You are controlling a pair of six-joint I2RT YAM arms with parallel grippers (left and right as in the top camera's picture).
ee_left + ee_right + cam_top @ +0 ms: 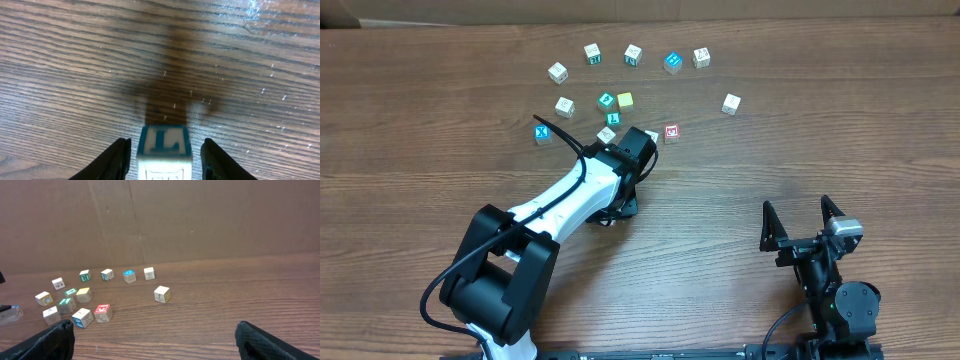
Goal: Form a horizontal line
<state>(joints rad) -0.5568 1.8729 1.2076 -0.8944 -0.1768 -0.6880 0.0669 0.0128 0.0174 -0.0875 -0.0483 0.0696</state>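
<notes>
Between the fingers of the left gripper [165, 150], low over the wood: the L cube [165, 141], teal letter on its upper face, pale embossed face toward the wrist camera. Resting square on the table [75, 60], own shadow stretching ahead. Jaws apart, a thin strip of wood showing on either side of the cube, neither black finger [112, 162] touching it. From overhead, mostly hidden under the gripper head, only a pale corner showing well in front of the red-faced cube [671, 131]. Left arm [570, 195] stretched diagonally from the near left edge to reach it. Well behind it, the white cube [606, 134], a gap between it and the covered spot. The red-faced and white cubes in a rough row across the table, the L cube well nearer. Just behind the white cube, out of that row, the nearer green cube [613, 119]; behind that, the green cube with a white mark [606, 100], just beside a yellow cube [625, 100]. Off to the left, a blue X cube [542, 132]. Farther back, an arc of further cubes [633, 54]. At the near right, well apart from all of it, the right gripper [799, 215], fingers spread wide with nothing between them
</notes>
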